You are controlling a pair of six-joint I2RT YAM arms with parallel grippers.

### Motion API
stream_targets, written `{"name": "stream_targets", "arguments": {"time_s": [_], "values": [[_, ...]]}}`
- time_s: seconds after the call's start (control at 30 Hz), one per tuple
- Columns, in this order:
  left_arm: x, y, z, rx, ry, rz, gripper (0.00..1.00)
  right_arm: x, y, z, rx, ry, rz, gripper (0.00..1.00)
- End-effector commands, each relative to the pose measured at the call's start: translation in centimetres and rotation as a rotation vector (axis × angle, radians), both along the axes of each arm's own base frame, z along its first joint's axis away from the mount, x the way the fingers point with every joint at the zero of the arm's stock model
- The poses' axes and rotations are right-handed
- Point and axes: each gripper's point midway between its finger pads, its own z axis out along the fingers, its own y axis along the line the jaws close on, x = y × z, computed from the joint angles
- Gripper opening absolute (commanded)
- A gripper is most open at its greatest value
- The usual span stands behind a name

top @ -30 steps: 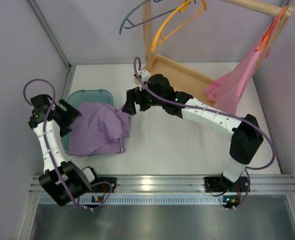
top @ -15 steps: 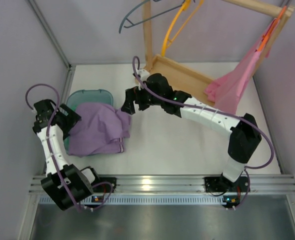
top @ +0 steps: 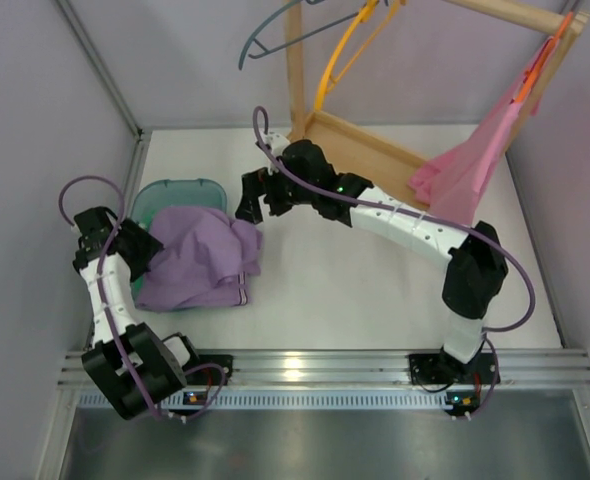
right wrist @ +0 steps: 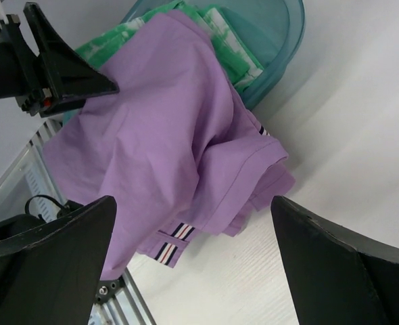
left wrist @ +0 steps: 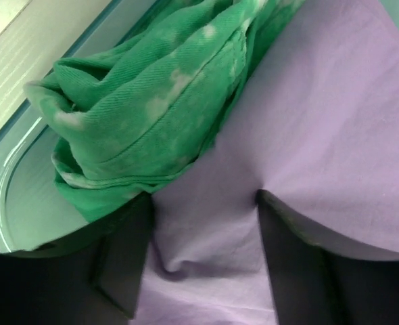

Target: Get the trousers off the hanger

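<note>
The purple trousers [top: 200,260] lie crumpled over the teal basin [top: 180,190] at the left, off the hanger. They also show in the left wrist view [left wrist: 321,135] and the right wrist view [right wrist: 166,135]. The yellow-orange hanger [top: 340,55] hangs bare on the wooden rack at the back. My left gripper [top: 140,245] is at the trousers' left edge; its jaws stand apart with a fold of purple cloth between them [left wrist: 203,237]. My right gripper [top: 247,200] is wide open and empty, above the table by the trousers' right edge [right wrist: 193,223].
A green-and-white cloth [left wrist: 145,115] lies in the basin under the trousers. The wooden rack [top: 375,150] stands at the back. A pink garment [top: 470,165] hangs on an orange-red hanger at the right, and a grey-blue hanger [top: 275,35] at the top left.
My right gripper has moved a little left and back. My left gripper has shifted toward the near edge along the trousers. The yellow-orange hanger has swung on the rack.
</note>
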Motion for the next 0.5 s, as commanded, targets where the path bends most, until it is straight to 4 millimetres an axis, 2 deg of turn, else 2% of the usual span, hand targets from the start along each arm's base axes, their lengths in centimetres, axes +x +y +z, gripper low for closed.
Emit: {"name": "stream_targets", "arguments": {"time_s": [0.0,0.03,0.1,0.17,0.23,0.3,0.33,0.37,0.4,0.43,0.47], "values": [[1.7,-0.7,0.5,-0.04,-0.091,-0.042,0.65,-0.3,0.9,1.3,0.011,-0.031,0.024,0.99],[1.8,-0.8,0.2,-0.047,-0.086,-0.047,0.51,-0.2,0.8,1.1,0.006,-0.03,0.015,0.99],[2.0,-0.8,0.1,-0.051,-0.089,-0.053,0.35,0.7,0.0,-0.6,-0.054,-0.009,-0.053,0.99],[2.0,-0.6,-0.4,-0.051,-0.069,-0.043,0.0,1.8,-1.1,-2.2,-0.088,0.043,-0.146,0.99],[2.1,-0.3,-0.5,-0.048,-0.063,-0.037,0.0,3.1,-2.1,-4.0,-0.079,0.137,-0.227,0.99],[2.2,0.1,-0.1,-0.027,-0.063,-0.025,0.0,3.3,-2.5,-6.4,-0.062,0.237,-0.219,0.99],[2.5,0.6,0.6,-0.006,-0.076,-0.016,0.0,4.4,-2.8,-6.6,-0.027,0.263,-0.246,0.99],[2.7,0.9,1.1,0.006,-0.084,-0.009,0.0,4.5,-2.8,-7.3,-0.021,0.274,-0.239,0.99],[2.9,1.2,1.7,0.019,-0.096,-0.001,0.0,4.6,-2.6,-7.9,-0.019,0.282,-0.235,0.99],[3.5,1.5,3.2,0.034,-0.127,0.002,0.0,4.5,-2.1,-8.2,-0.009,0.286,-0.221,1.0],[3.8,1.6,4.0,0.038,-0.144,0.009,0.0,4.2,-1.1,-7.9,0.037,0.286,-0.184,0.99]]}}
